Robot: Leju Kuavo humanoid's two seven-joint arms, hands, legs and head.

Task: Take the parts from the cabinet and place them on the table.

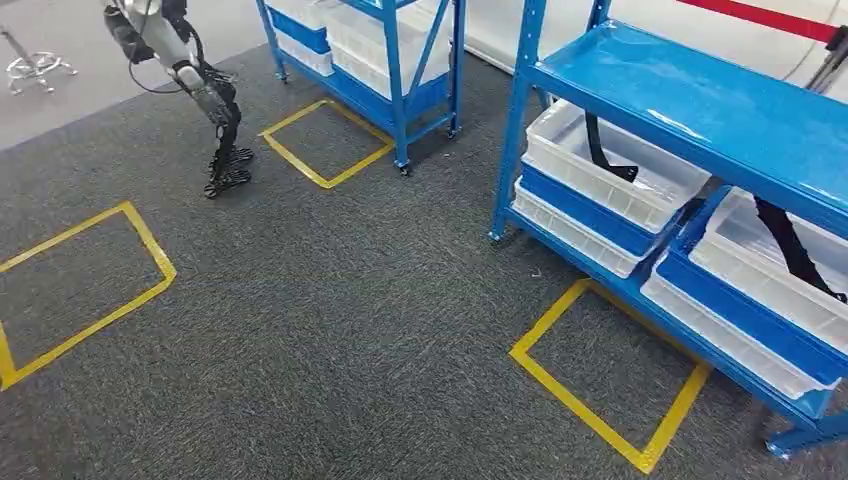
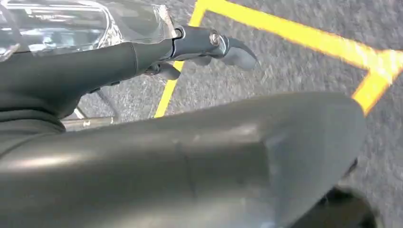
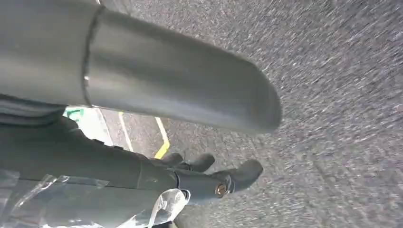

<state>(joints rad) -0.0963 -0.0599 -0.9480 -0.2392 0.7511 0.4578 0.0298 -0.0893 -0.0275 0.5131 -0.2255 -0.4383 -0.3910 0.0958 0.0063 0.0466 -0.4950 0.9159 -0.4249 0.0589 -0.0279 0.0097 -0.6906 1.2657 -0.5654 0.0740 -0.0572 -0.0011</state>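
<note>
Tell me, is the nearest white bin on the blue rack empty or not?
Not empty: the white bin holds a long black part.

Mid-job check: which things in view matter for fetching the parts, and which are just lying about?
Job: left black part, right black part, their white bins, near blue rack.
Lying about: far rack, yellow floor squares, chair base.

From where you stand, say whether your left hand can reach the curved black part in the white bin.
Probably not: the left hand hangs over carpet well away, and the curved black part lies in the white bin under a blue shelf.
</note>
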